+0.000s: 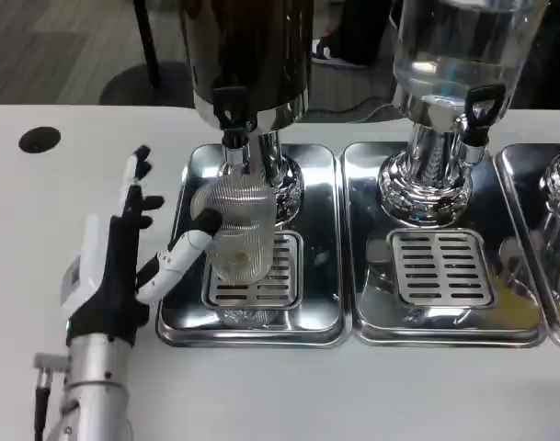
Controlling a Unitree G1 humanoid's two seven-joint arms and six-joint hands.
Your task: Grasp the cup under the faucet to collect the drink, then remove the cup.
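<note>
A clear ribbed plastic cup stands on the grate of the left drip tray, right below the black faucet of the dark drink dispenser. A little brownish liquid shows near the cup's bottom. My left hand is to the left of the tray, its fingers spread and pointing away from me, apart from the cup. Only the thumb reaches right and touches the cup's left wall. Nothing is gripped.
A second dispenser with clear liquid stands on the middle drip tray. A third tray's edge shows at the far right. A black round hole marks the white table at the left.
</note>
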